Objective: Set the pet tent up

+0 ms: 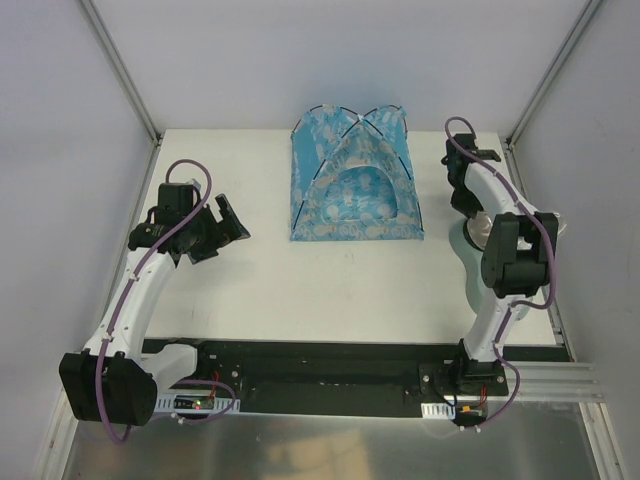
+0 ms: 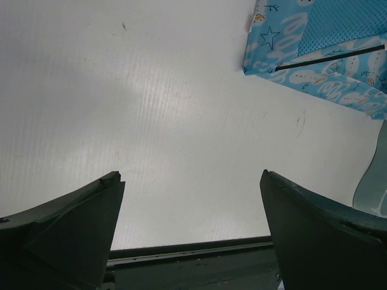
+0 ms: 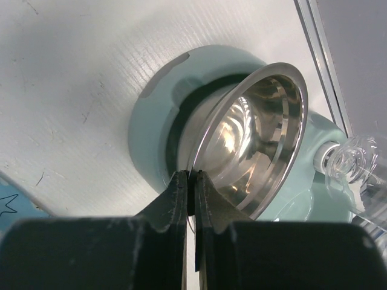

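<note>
The pet tent (image 1: 355, 180) stands upright at the back middle of the table, blue with pale print, crossed black poles and an arched doorway facing the arms. Its front corner shows in the left wrist view (image 2: 314, 54). My left gripper (image 1: 225, 230) is open and empty over bare table left of the tent, its jaws wide apart in its wrist view (image 2: 190, 178). My right gripper (image 3: 193, 175) is shut on the rim of a shiny metal bowl (image 3: 254, 133), which is tilted up out of a pale green feeder base (image 3: 151, 121) right of the tent.
The feeder base (image 1: 470, 238) sits near the table's right edge, partly under the right arm. A clear plastic bottle (image 3: 357, 163) joins it on the far side. White walls enclose the table on the left, back and right.
</note>
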